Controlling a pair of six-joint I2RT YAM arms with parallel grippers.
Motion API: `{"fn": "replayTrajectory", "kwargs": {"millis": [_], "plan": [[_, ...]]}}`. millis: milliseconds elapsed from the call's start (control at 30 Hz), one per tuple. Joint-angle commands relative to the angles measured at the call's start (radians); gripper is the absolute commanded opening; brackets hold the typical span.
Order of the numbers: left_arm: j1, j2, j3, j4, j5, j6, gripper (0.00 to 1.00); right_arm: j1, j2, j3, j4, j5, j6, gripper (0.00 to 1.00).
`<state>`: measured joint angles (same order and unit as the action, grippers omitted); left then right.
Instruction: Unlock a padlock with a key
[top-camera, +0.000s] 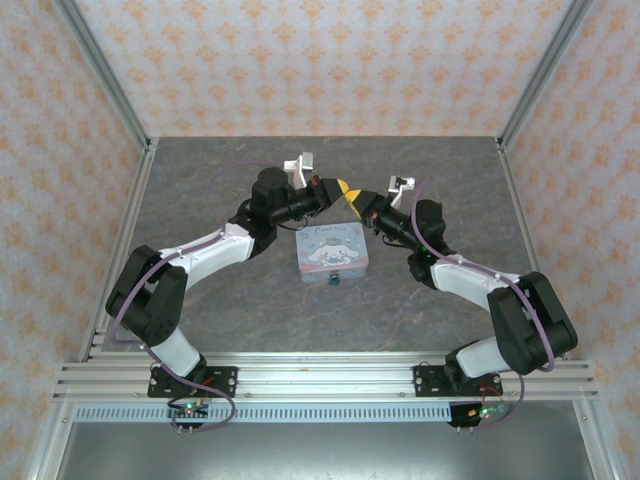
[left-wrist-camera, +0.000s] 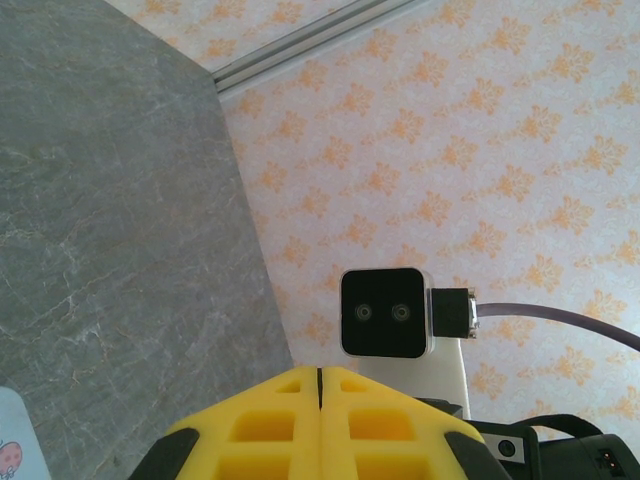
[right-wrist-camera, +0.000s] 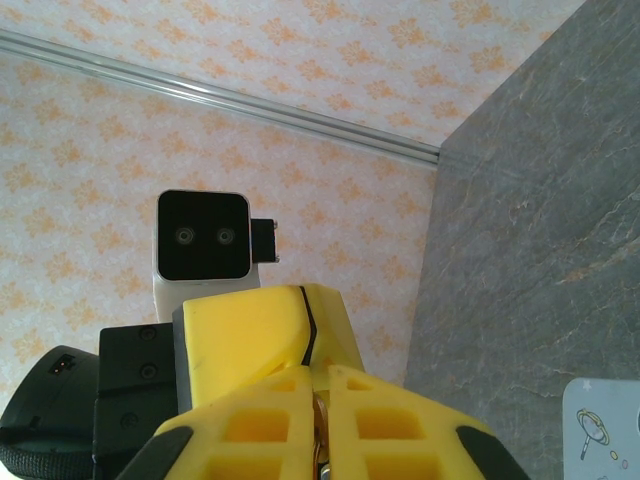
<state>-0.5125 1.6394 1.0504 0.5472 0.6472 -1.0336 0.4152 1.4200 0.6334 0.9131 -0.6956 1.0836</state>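
My left hand (top-camera: 343, 188) and my right hand (top-camera: 360, 203) meet tip to tip in the air over the far edge of the pink-and-blue cartoon-printed box (top-camera: 333, 250), which lies flat near the middle of the grey marbled tabletop (top-camera: 220, 310).

In the left wrist view, my left hand (left-wrist-camera: 320, 378) is clenched: its two yellow fingers (left-wrist-camera: 268, 425) press together along a thin dark seam, and I can see nothing between them. A pale corner of the box (left-wrist-camera: 14, 440) shows at the lower left.

In the right wrist view, my right hand (right-wrist-camera: 322, 385) is also closed, and a thin gold-coloured sliver, the tiny pale metal key (right-wrist-camera: 319, 432), sits pinched in the seam between its yellow pads. A yellow finger of my left hand (right-wrist-camera: 262, 335) lies against the top of my right fingertips.

The tiny teal-blue padlock (top-camera: 333, 281) hangs at the near edge of the box, touching it, well apart from both hands and from the key.
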Motion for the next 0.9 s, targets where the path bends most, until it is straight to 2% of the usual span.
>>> {"fn": "replayTrajectory", "kwargs": {"millis": [0, 300, 433, 667, 867], "plan": [[0.004, -0.019, -0.010, 0.052, -0.020, -0.015, 0.00, -0.014, -0.020, -0.017, 0.016, 0.038, -0.003, 0.12], [0.000, -0.017, -0.012, 0.053, -0.021, -0.016, 0.00, -0.014, -0.015, -0.013, 0.021, 0.032, -0.001, 0.12], [-0.001, -0.014, -0.012, 0.054, -0.023, -0.016, 0.00, -0.014, -0.013, -0.014, 0.022, 0.029, -0.001, 0.08], [-0.009, -0.006, -0.006, 0.054, -0.023, -0.016, 0.00, -0.015, 0.003, 0.006, 0.047, -0.015, 0.008, 0.16], [-0.015, -0.001, -0.001, 0.054, -0.025, -0.016, 0.00, -0.014, 0.010, 0.014, 0.046, -0.031, 0.009, 0.15]]}}
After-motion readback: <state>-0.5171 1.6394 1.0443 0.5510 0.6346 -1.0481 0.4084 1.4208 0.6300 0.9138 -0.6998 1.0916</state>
